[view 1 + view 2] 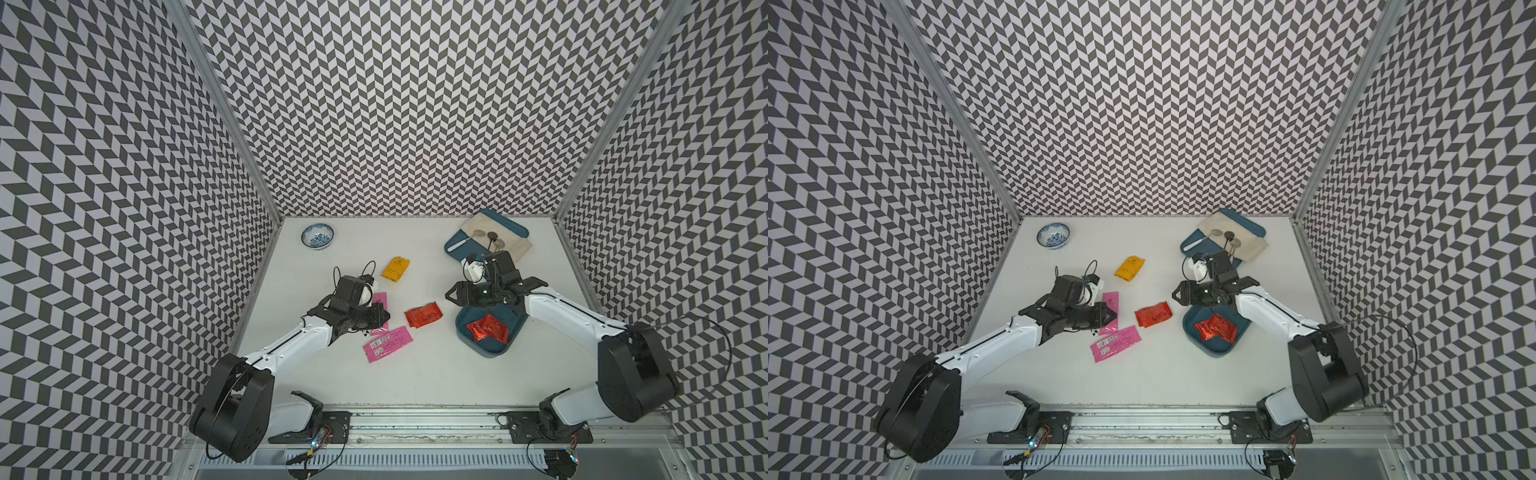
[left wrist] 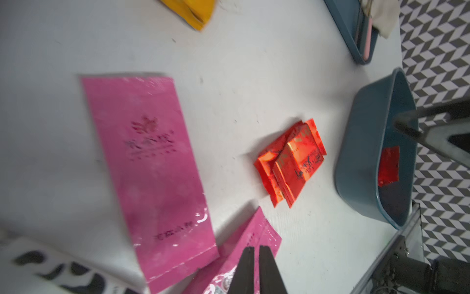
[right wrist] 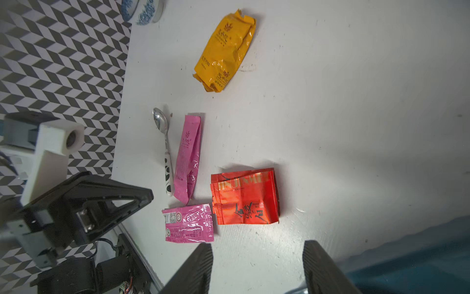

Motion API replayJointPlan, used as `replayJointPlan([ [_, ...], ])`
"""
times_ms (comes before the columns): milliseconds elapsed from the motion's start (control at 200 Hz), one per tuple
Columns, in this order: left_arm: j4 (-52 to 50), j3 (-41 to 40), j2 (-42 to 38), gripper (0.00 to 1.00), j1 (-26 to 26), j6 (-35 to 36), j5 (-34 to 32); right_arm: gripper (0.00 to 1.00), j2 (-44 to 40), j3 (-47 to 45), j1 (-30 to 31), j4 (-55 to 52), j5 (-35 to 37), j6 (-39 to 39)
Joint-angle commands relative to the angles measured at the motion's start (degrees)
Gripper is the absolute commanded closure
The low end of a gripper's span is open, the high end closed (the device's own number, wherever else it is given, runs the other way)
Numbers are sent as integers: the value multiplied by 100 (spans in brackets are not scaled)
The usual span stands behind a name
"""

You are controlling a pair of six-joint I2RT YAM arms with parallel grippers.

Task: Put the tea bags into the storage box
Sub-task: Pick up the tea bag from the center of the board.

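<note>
— How is the left arm (image 1: pixel 282 345) set?
— It is stretched forward and toward the middle, with the forearm low. The wrist is bent so the left gripper (image 2: pixel 256 248) angles downward. Its two dark fingers (image 2: pixel 246 269) stand almost together, with only a sliver between them.
— Is it gripping anything?
— No, nothing.
— And the right arm (image 1: pixel 569 316)?
— Its forearm reaches forward and inward from the outer side. The right gripper (image 3: pixel 257 244) angles downward with its tip toward the centre and its jaws spread wide. The two grippers are well apart.
</note>
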Motion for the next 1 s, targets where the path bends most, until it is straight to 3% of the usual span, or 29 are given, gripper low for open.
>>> replayJointPlan([
  [0, 228, -260, 180, 90, -221, -320, 71, 39, 430, 71, 113, 415, -269, -71],
  [175, 868, -256, 662, 90, -247, -557, 62, 41, 1013, 228, 122, 559, -118, -134],
  [446, 963, 425, 1517, 90, -341, -502, 247, 43, 1589, 598, 128, 473, -12, -221],
  [996, 1209, 535, 2072, 92, -452, -611, 299, 49, 2054, 497, 337, 895, -518, -55],
])
